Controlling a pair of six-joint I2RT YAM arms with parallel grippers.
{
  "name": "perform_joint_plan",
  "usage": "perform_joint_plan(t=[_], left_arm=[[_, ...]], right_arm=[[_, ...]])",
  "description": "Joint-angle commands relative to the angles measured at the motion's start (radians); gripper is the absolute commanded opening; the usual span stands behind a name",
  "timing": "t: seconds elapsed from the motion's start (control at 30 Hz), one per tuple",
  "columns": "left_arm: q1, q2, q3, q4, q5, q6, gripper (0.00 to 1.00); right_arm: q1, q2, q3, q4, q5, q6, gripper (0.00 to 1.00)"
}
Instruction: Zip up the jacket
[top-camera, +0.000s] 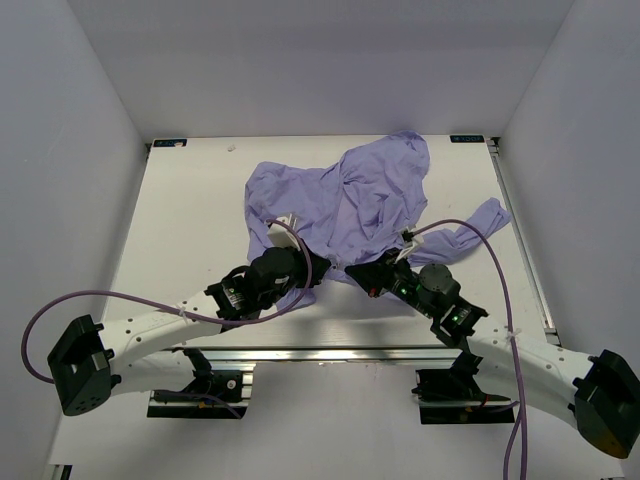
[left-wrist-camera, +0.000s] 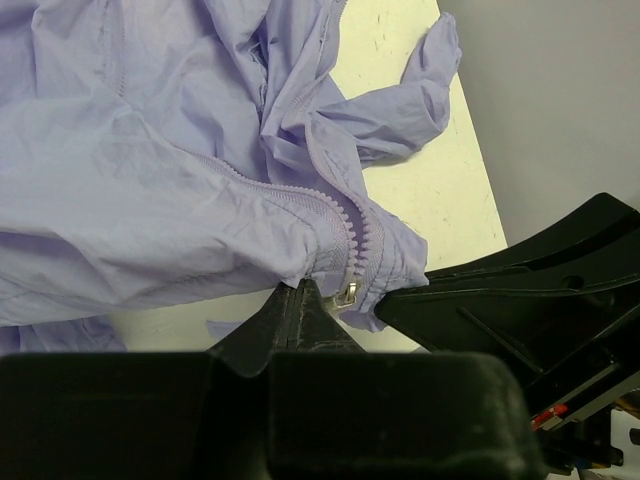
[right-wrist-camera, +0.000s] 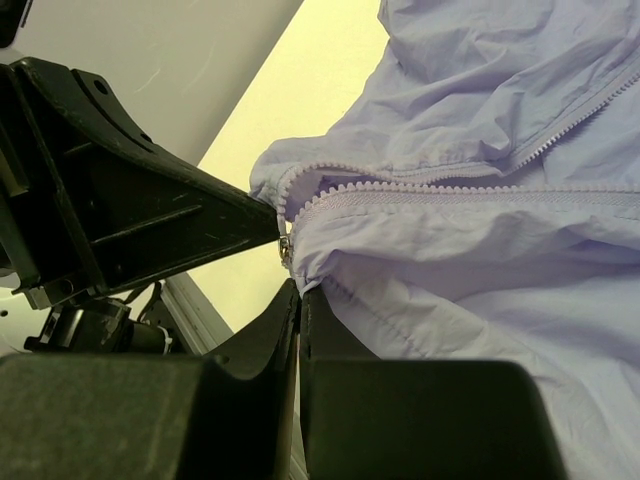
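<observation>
Cream worktop (top-camera: 180, 230), white enclosure walls (top-camera: 80, 80); corner stickers (top-camera: 170, 142) unreadable. Lavender jacket (top-camera: 350, 200) crumpled. Left jaws and right jaws fully closed, pinching hem beside zipper slider (left-wrist-camera: 347, 292).

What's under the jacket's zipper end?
Bare cream tabletop shows beneath the thin lavender fabric jacket by its metal zipper slider. Anything under the crumpled body is covered.

White table (top-camera: 190, 230), grey enclosure walls (top-camera: 70, 120)
</observation>
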Motion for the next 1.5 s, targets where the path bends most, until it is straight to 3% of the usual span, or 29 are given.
perform_joint_plan(t=[0.0,0.33,0.57,0.9,1.1,1.47], left_arm=[[-0.009,-0.015,0.018,0.015,0.011,0.008,0.0],[-0.014,-0.019,0.015,0.008,0.028,0.026,0.0],[-0.029,-0.041,0.006,-0.029,0.008,0.057,0.0],[-0.03,-0.09,0.009,-0.069,-0.049,0.045,0.0],[-0.03,-0.104,0.018,-0.063,-0.095,0.046,0.0],[-0.03,-0.082,0.016,-0.035,-0.05,0.045,0.0]], right_arm=[[-0.003,0.008,0.056,0.079,0.016,-0.015,0.0],[-0.003,0.025,0.065,0.113,0.042,-0.017,0.0],[-0.003,0.019,0.12,0.015,0.054,-0.029,0.0],[-0.003,-0.029,0.071,-0.088,-0.041,-0.041,0.0],[-0.003,-0.079,0.038,-0.088,-0.09,-0.072,0.0],[-0.003,-0.035,0.038,0.017,-0.162,-0.089,0.0]])
